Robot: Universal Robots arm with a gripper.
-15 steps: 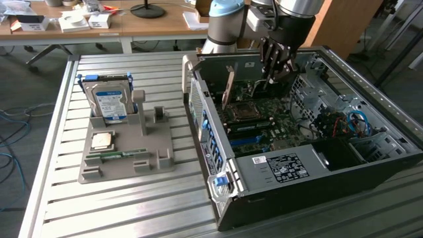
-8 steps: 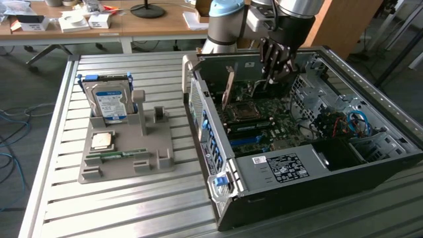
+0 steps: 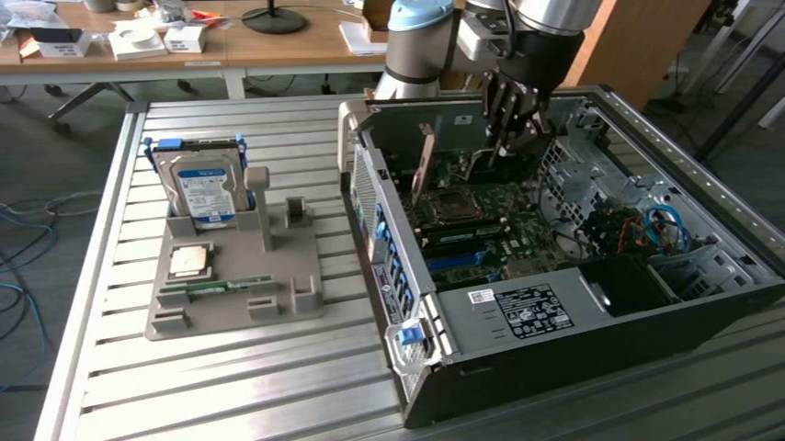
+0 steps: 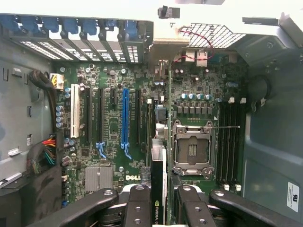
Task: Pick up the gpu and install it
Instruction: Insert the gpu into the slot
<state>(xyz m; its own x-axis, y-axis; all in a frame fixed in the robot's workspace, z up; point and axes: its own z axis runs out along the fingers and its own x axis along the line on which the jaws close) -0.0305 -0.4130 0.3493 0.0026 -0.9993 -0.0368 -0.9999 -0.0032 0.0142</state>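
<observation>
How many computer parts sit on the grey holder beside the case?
3: the hard drive propped up at the far end of the grey holder, the CPU flat mid-holder, and the RAM stick lying nearest the camera. Its posts could hide smaller parts.

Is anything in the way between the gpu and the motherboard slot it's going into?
Nothing visible does. The gripper holds the gpu edge-on over the motherboard; the slot directly beneath it is hidden by the gpu itself.

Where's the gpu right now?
In the wrist view the gpu stands edge-on in the claw, inside the computer case, between the blue slot and the processor socket.
</observation>
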